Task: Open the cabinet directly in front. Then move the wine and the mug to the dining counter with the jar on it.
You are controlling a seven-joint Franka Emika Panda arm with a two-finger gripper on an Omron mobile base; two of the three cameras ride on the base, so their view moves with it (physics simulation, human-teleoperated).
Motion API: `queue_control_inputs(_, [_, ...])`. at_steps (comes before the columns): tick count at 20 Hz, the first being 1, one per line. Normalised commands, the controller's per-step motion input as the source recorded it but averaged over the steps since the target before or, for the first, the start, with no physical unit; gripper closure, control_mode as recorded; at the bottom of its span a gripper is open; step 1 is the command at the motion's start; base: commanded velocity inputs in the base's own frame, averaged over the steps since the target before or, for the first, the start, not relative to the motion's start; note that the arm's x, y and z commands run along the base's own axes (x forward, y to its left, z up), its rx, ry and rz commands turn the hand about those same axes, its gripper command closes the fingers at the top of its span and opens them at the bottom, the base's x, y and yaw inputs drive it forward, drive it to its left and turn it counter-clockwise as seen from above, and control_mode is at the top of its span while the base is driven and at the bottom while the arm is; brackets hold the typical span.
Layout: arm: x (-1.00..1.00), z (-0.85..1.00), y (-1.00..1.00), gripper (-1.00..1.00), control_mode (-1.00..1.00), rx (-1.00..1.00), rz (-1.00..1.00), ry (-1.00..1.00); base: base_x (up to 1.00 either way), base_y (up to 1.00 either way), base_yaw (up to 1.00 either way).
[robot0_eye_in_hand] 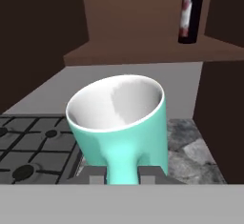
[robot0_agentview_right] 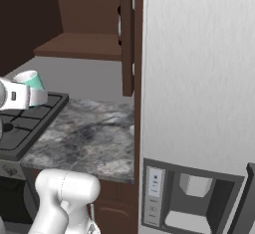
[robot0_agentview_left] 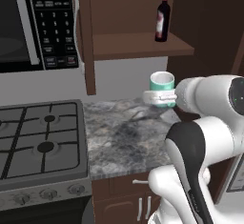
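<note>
My gripper (robot0_agentview_left: 159,97) (robot0_agentview_right: 36,97) (robot0_eye_in_hand: 123,175) is shut on the handle of the teal mug (robot0_agentview_left: 162,82) (robot0_agentview_right: 34,81) (robot0_eye_in_hand: 119,123). The mug hangs tilted in the air above the small marbled counter (robot0_agentview_left: 124,137), its pale inside facing the hand camera. The wine (robot0_agentview_left: 162,18) (robot0_eye_in_hand: 189,11) stands upright on the shelf of the cabinet (robot0_agentview_left: 138,44) (robot0_agentview_right: 79,46), up and behind the mug. Both cabinet doors (robot0_agentview_left: 88,37) (robot0_agentview_right: 127,39) are swung open. The dining counter and the jar are out of view.
A gas stove (robot0_agentview_left: 38,137) adjoins the small counter on the left, under a microwave (robot0_agentview_left: 28,23). A tall grey fridge (robot0_agentview_right: 199,78) with a dispenser (robot0_agentview_right: 194,198) walls off the right. The open right door juts out over the counter.
</note>
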Motion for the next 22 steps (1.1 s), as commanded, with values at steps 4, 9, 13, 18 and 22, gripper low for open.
queue_control_inputs(4, [-0.39,-0.05,0.00,1.00,-1.00,0.00,0.00,0.00,0.00,0.00,0.00])
queue_control_inputs(9, [-0.99,-0.20,0.03,1.00,-1.00,0.00,0.03,0.00,0.00,0.00,0.00])
queue_control_inputs(13, [-0.27,-0.03,0.06,1.00,-1.00,0.00,0.06,-0.03,0.00,0.00,0.00])
queue_control_inputs(18, [0.37,0.00,0.00,1.00,-1.00,0.00,0.00,-0.19,0.00,0.00,0.00])
queue_control_inputs(22, [0.13,0.00,0.00,1.00,-1.00,0.00,0.00,-0.24,0.00,0.00,0.00])
